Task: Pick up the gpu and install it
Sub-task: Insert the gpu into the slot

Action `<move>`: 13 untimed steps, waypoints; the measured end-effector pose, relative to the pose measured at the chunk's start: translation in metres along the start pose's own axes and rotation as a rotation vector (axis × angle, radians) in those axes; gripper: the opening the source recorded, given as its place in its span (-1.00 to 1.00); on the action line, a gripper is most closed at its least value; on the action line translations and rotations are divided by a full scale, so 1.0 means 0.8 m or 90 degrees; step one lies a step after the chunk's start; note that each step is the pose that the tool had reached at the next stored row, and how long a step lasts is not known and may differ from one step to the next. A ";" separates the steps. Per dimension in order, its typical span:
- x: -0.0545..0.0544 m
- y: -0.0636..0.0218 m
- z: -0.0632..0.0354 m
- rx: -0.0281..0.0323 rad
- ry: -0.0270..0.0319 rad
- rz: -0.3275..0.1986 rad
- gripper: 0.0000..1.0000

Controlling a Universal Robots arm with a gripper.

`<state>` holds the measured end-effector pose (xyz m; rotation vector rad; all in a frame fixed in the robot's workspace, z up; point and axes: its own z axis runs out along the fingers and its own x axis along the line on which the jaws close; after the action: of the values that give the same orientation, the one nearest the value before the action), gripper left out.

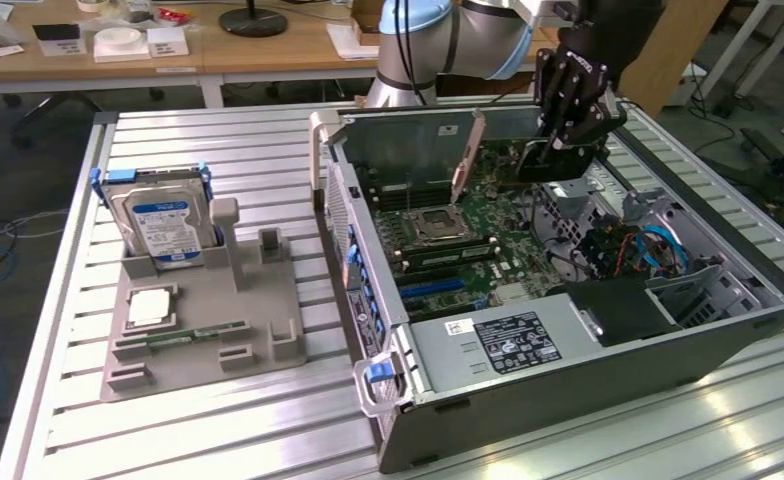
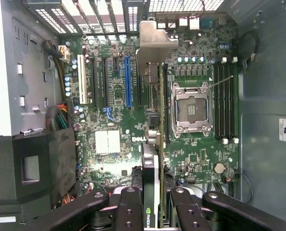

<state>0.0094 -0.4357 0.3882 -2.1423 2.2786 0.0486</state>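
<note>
The gpu (image 2: 150,168) stands on edge over the motherboard (image 2: 114,110) inside the open computer case (image 1: 712,330). The gripper (image 2: 155,211) pinches the end away from its bracket. It looks light and stiff but fragile, so it is best gripped flat across board and cooler.

Wooden desks (image 1: 285,55) behind slatted metal table (image 1: 192,140)
</note>
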 end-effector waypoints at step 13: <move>0.001 0.000 0.002 0.0000 0.0000 0.000 -0.47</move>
<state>0.0092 -0.4364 0.3863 -2.1424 2.2784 0.0486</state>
